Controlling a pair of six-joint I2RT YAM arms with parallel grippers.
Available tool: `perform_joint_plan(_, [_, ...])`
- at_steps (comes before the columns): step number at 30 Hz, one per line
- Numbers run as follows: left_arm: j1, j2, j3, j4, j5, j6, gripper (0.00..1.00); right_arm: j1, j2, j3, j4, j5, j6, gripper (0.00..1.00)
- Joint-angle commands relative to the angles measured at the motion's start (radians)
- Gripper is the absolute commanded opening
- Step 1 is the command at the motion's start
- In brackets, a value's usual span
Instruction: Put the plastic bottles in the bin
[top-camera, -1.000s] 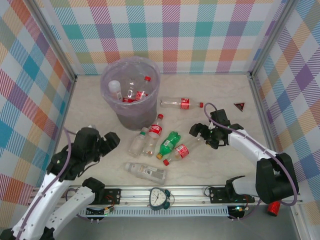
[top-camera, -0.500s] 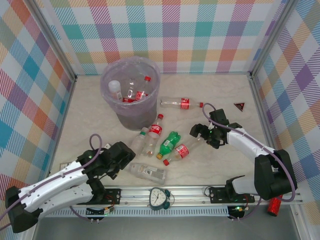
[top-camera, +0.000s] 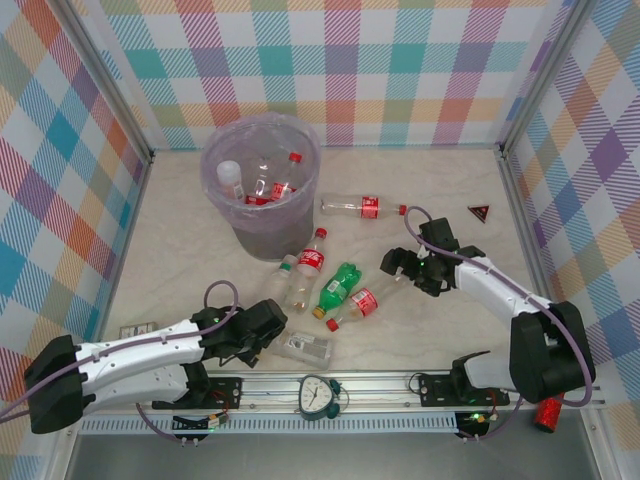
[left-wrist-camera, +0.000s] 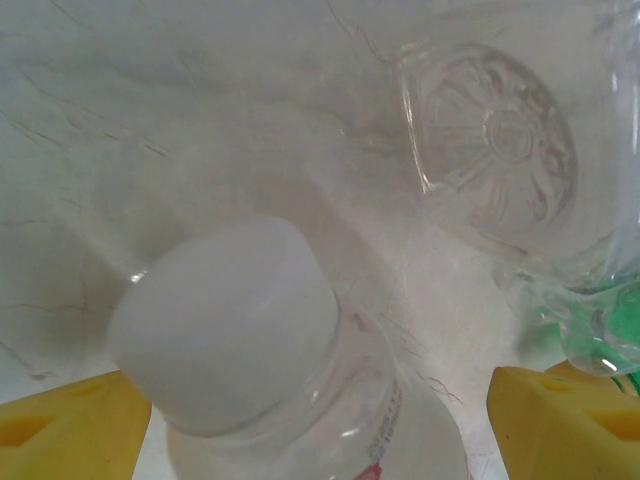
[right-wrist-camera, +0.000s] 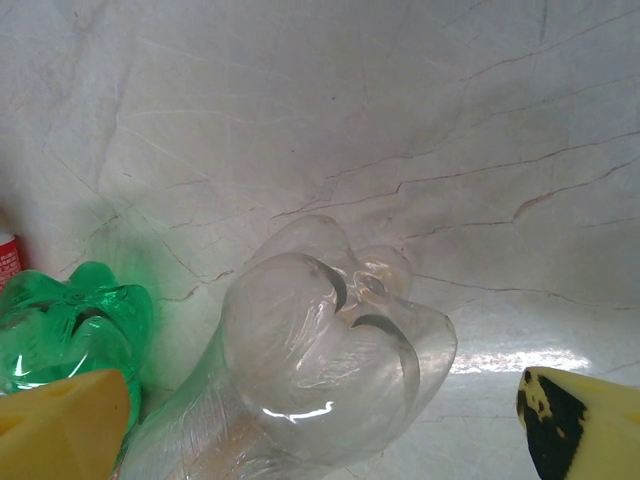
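The bin (top-camera: 262, 190), lined with lilac plastic, holds several bottles. On the table lie a red-capped bottle (top-camera: 362, 207), a red-labelled one (top-camera: 312, 262), a clear one (top-camera: 276, 285), a green one (top-camera: 340, 285) and another red-labelled one (top-camera: 360, 300). My right gripper (top-camera: 401, 267) is open, and its yellow fingers straddle the clear base (right-wrist-camera: 335, 335) of that last bottle. At the front lies a white-capped clear bottle (top-camera: 298, 346). My left gripper (top-camera: 268, 328) is open around its neck, with the cap (left-wrist-camera: 225, 320) between the wide-apart fingers (left-wrist-camera: 60, 425).
A small clock (top-camera: 318, 395) sits on the front rail. A black and red triangle (top-camera: 479, 211) lies at the right. A red cylinder (top-camera: 546, 414) stands off the table at front right. A small card (top-camera: 133, 330) lies at front left. Checked walls enclose the table.
My left arm has swung down and to the right, bringing its gripper over the cap end of the front clear bottle. The right arm has barely moved.
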Motion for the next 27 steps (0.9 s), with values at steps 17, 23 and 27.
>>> perform_joint_plan(17, [-0.033,0.041,-0.006,0.13,-0.087,-0.083,0.63,-0.001,-0.083,-0.009,-0.002,0.019,-0.042,0.99])
perform_joint_plan(23, [-0.033,-0.003,0.026,0.077,-0.11,-0.057,0.61,-0.001,-0.078,-0.005,0.001,0.013,-0.044,0.99])
perform_joint_plan(27, [-0.033,-0.052,0.093,-0.008,-0.154,-0.031,0.61,-0.002,-0.082,-0.003,-0.003,0.024,-0.046,0.99])
